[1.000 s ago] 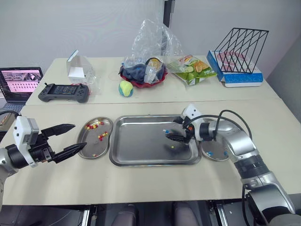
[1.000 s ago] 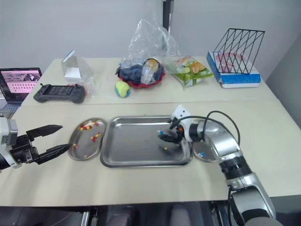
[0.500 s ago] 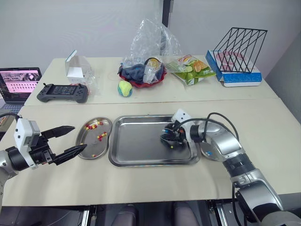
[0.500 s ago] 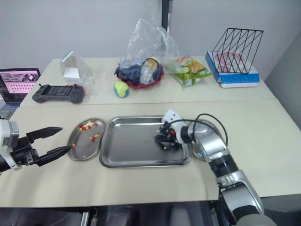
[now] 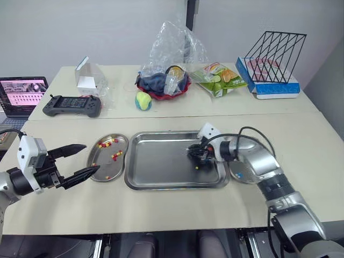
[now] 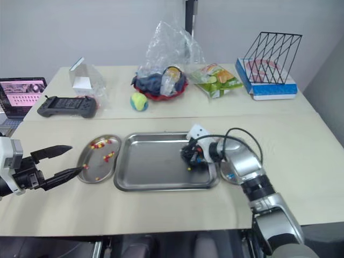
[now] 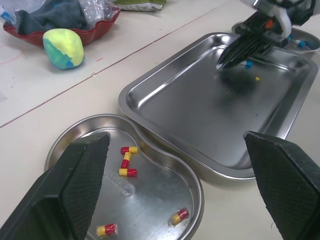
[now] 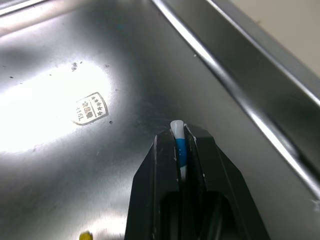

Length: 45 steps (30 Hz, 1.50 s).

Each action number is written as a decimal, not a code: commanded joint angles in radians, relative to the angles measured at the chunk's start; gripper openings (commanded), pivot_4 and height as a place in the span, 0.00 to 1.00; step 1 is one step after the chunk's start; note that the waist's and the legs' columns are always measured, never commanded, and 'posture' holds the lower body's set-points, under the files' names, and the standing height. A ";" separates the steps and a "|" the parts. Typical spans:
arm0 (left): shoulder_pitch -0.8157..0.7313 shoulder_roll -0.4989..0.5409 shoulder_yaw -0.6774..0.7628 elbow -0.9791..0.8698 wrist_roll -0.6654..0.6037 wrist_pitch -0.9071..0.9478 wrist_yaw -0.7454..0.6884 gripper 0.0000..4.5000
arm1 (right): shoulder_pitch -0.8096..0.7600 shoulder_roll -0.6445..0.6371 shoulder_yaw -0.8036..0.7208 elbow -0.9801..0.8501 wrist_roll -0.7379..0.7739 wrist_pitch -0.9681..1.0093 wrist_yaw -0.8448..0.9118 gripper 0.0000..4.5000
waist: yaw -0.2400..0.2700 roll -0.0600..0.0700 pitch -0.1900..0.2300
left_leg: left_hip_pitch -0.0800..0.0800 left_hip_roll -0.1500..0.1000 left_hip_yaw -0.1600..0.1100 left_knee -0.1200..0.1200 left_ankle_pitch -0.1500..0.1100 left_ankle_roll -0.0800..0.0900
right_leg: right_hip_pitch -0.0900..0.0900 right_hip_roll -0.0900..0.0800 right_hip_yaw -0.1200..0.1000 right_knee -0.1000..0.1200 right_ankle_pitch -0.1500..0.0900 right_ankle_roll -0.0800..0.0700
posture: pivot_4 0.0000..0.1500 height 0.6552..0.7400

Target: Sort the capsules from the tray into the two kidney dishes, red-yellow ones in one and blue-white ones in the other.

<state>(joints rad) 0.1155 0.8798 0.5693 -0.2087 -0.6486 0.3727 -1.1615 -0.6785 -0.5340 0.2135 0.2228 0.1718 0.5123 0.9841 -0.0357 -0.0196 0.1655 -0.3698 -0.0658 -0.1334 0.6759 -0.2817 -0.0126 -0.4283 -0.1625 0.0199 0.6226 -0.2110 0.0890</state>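
Note:
The steel tray (image 5: 156,166) lies mid-table between two kidney dishes. Several red-yellow capsules (image 5: 114,156) lie in the left dish (image 5: 105,171). The right dish (image 5: 248,176) holds blue-white capsules (image 5: 239,174). My right gripper (image 5: 194,153) is low over the tray's right part, shut on a blue-white capsule (image 8: 180,150) pinched upright between its tips. A small yellow capsule piece (image 5: 196,167) lies on the tray just in front of it. My left gripper (image 5: 91,157) hovers open at the left dish's outer edge, nothing between its fingers (image 7: 85,170).
A laptop stands beyond the table's left edge; on the far table stand a game controller (image 5: 72,105), a bagged white box (image 5: 88,78), a yellow-green ball (image 5: 143,100), a red bowl under a plastic bag (image 5: 164,83), a snack bag (image 5: 220,78) and a wire rack (image 5: 275,54).
My right gripper has moved slightly left over the tray and shut on the blue-white capsule. The left gripper has stayed put and open.

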 commanded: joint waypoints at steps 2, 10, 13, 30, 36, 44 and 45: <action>-0.030 0.025 0.006 0.026 0.004 -0.024 -0.016 1.00 | -0.024 -0.123 -0.165 0.009 0.077 -0.002 0.060 0.00 | 0.002 0.000 0.000 | 0.000 0.000 0.000 0.000 0.000 0.000 | 0.000 0.000 0.000 -0.002 0.000 0.000 | 1.00 1.00; -0.104 0.030 -0.053 0.103 0.031 -0.052 -0.047 1.00 | 0.132 -0.323 -0.273 -0.013 0.104 -0.044 0.163 0.00 | -0.004 0.000 0.000 | 0.000 0.002 0.002 -0.001 -0.001 0.001 | 0.002 0.001 -0.001 -0.006 0.000 0.000 | 1.00 1.00; -0.127 0.030 -0.074 0.124 0.037 -0.059 -0.054 1.00 | 0.177 -0.333 -0.277 -0.047 0.104 -0.039 0.153 0.00 | -0.012 0.000 0.000 | 0.001 0.002 0.002 -0.001 -0.001 0.001 | 0.002 0.002 -0.001 -0.006 0.001 -0.001 | 1.00 1.00; -0.181 -0.003 -0.058 0.278 0.082 -0.130 -0.013 1.00 | 0.140 -0.341 -0.489 0.087 0.179 -0.034 0.047 1.00 | -0.003 0.001 0.000 | 0.001 0.003 0.003 -0.001 -0.001 0.001 | 0.002 0.002 -0.001 -0.007 0.001 -0.002 | 1.00 1.00; -0.145 -0.031 0.009 0.413 0.123 -0.257 0.037 1.00 | 0.179 -0.371 -0.611 0.305 0.167 -0.237 0.009 1.00 | -0.004 0.001 0.000 | 0.001 0.003 0.003 -0.001 -0.001 0.002 | 0.002 0.002 -0.001 -0.008 0.001 -0.002 | 1.00 1.00; -0.149 -0.042 0.022 0.545 0.161 -0.365 0.082 1.00 | 0.230 -0.342 -0.675 0.452 0.190 -0.389 -0.021 1.00 | -0.007 0.001 0.000 | 0.002 0.003 0.004 -0.001 -0.001 0.002 | 0.004 0.002 -0.001 -0.007 0.001 -0.002 | 1.00 1.00; -0.151 -0.043 0.019 0.549 0.161 -0.370 0.085 1.00 | 0.236 -0.337 -0.676 0.452 0.191 -0.391 -0.025 1.00 | -0.008 0.001 0.000 | 0.001 0.003 0.004 -0.001 -0.001 0.002 | 0.003 0.002 -0.001 -0.007 0.001 -0.002 | 1.00 1.00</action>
<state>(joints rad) -0.0267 0.8292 0.5698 0.3455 -0.4915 0.0291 -1.0857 -0.4438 -0.8681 -0.4344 0.6854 0.3379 0.1509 0.9659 -0.0433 -0.0188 0.1655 -0.3683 -0.0630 -0.1292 0.6749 -0.2827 -0.0110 -0.4248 -0.1609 0.0193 0.6153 -0.2095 0.0870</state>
